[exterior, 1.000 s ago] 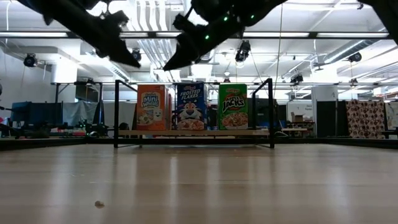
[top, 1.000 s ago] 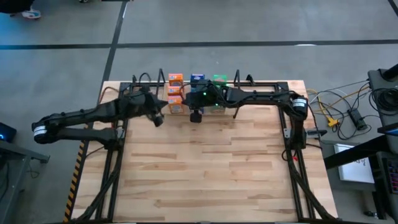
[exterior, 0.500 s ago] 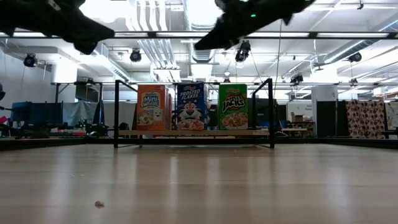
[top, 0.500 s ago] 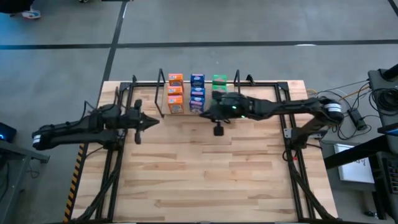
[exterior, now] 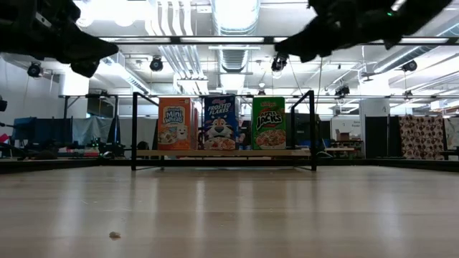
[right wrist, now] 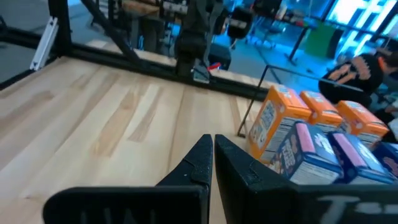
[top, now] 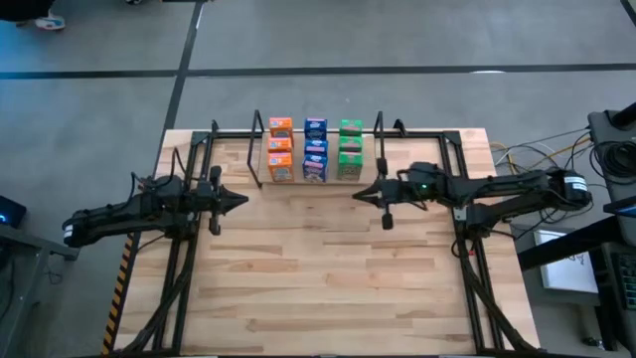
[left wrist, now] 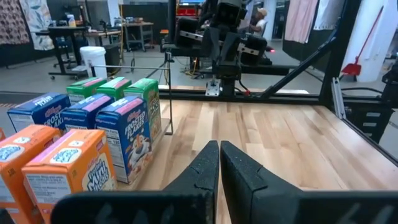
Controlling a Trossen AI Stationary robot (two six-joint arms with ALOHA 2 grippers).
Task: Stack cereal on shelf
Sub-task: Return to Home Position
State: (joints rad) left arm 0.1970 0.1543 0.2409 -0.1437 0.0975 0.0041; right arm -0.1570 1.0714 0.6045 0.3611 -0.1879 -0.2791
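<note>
Nine cereal boxes stand in three rows inside the black rod shelf (top: 256, 149) at the table's far edge: orange (top: 280, 149), blue (top: 316, 149), green (top: 350, 147). In the low view the front boxes show as orange (exterior: 175, 123), blue (exterior: 220, 122) and green (exterior: 268, 122). My left gripper (top: 241, 202) is shut and empty, left of the shelf, above the table. My right gripper (top: 360, 195) is shut and empty, just near of the shelf's right end. The wrist views show the shut fingers (left wrist: 219, 163) (right wrist: 211, 152) and the boxes.
The table's black frame rails (top: 189, 249) (top: 467, 249) run down both sides. Bare wooden tabletop (top: 328, 268) lies near of the shelf. Cables and equipment (top: 556, 184) sit beyond the table's right edge.
Both arms have drawn back from the shelf. My left gripper has gone toward the table's left and a little toward its near edge. My right gripper has gone toward the table's right edge, away from the blue and green boxes. The boxes have stayed in place.
</note>
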